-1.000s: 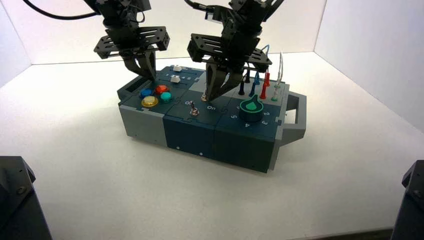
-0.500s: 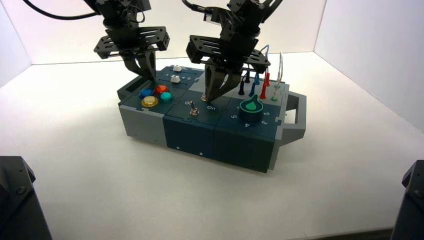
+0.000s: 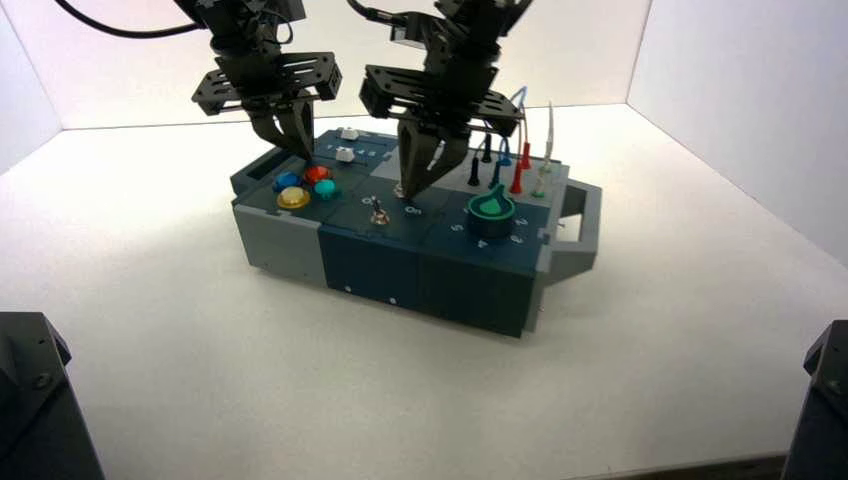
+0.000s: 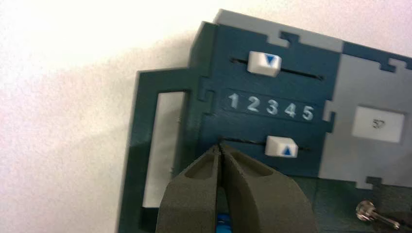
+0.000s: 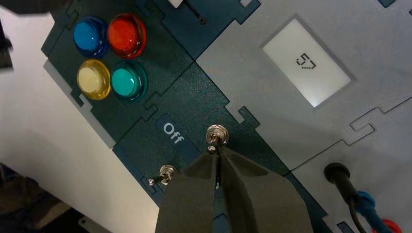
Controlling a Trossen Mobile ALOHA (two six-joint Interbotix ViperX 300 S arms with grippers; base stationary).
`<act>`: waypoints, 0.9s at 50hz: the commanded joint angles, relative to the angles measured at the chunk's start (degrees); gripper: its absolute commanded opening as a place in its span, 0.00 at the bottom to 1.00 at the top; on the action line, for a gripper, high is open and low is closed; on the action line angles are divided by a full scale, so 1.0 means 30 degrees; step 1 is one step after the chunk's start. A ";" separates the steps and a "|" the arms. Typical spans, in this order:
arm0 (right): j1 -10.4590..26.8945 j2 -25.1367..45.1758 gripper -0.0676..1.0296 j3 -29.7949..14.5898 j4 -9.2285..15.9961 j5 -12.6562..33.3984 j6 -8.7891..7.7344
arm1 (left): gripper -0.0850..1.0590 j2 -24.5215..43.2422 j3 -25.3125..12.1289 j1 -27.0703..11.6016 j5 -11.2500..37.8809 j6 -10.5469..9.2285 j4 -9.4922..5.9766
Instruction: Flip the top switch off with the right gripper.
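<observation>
Leftward of where they had been half a second before, we saw both the dark blue and grey box (image 3: 370, 260) and our black metal right gripper (image 3: 402, 193). Our top switch, a tiny silver metal toggle with a nut base (image 5: 217, 135), stood at the rear of its pair in the box's middle part, and we had the right gripper's fingers together, their tips right at its lever; whether they touched it, we could not tell. Nearer the front edge stood the identical silver front toggle (image 5: 167, 174), with white "Off" lettering (image 5: 173, 133) near the pair. Farther left sat four round buttons, blue (image 5: 89, 36), red (image 5: 126, 35), yellow (image 5: 93, 79) and green (image 5: 128, 80). Our matching left gripper (image 3: 307, 157) hung just behind them, fingers together.
</observation>
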 commanded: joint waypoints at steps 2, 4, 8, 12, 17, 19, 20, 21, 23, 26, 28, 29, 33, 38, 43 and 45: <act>-0.0410 -0.0791 0.04 -0.0527 0.0059 -0.0586 -0.0029 | 0.05 0.0264 0.0176 -0.0146 0.0293 0.0088 0.0029; -0.0439 -0.0938 0.04 -0.0381 0.0059 -0.0762 -0.0029 | 0.05 0.0264 0.0176 -0.0146 0.0293 0.0088 0.0029; -0.0498 -0.0996 0.04 -0.0557 0.0059 -0.0791 -0.0029 | 0.05 0.0264 0.0176 -0.0176 0.0293 0.0146 0.0029; -0.0498 -0.0908 0.04 -0.1113 0.0029 -0.0586 -0.0029 | 0.05 0.0264 0.0176 -0.0264 0.0293 0.0176 0.0029; -0.0498 -0.0703 0.04 -0.1934 0.0029 -0.0176 -0.0029 | 0.05 0.0234 0.0176 -0.0264 0.0322 0.0205 0.0029; -0.0498 -0.0586 0.04 -0.2285 0.0000 0.0000 -0.0029 | 0.05 0.0234 0.0146 -0.0264 0.0293 0.0205 0.0029; -0.0498 -0.0557 0.04 -0.2373 0.0000 0.0059 -0.0029 | 0.05 0.0234 0.0176 -0.0264 0.0293 0.0205 0.0029; -0.0498 -0.0469 0.04 -0.2549 0.0000 0.0117 -0.0029 | 0.05 0.0234 0.0176 -0.0264 0.0293 0.0234 0.0029; -0.0498 -0.0381 0.04 -0.2754 -0.0059 0.0234 -0.0029 | 0.05 0.0234 0.0176 -0.0264 0.0293 0.0234 0.0029; -0.0469 -0.0205 0.04 -0.3047 -0.0059 0.0352 -0.0029 | 0.05 0.0205 0.0176 -0.0322 0.0293 0.0293 0.0029; -0.0469 -0.0146 0.04 -0.3193 -0.0059 0.0410 -0.0029 | 0.05 0.0205 0.0146 -0.0352 0.0293 0.0322 0.0029; -0.0469 -0.0088 0.04 -0.3311 -0.0088 0.0498 -0.0029 | 0.05 0.0205 0.0146 -0.0381 0.0293 0.0322 0.0029; -0.0469 0.0000 0.04 -0.3457 -0.0088 0.0732 0.0000 | 0.05 0.0176 0.0176 -0.0410 0.0234 0.0352 0.0029; -0.0439 -0.0293 0.04 -0.2959 0.0000 0.0850 0.0088 | 0.05 0.0176 0.0205 -0.0410 0.0205 0.0352 0.0029; -0.0439 -0.0850 0.04 -0.1934 0.0029 0.0527 0.0117 | 0.05 0.0117 0.0234 -0.0410 0.0146 0.0352 0.0000; -0.0410 -0.1172 0.04 -0.1523 0.0029 0.0322 0.0088 | 0.05 0.0088 0.0264 -0.0410 0.0146 0.0381 0.0000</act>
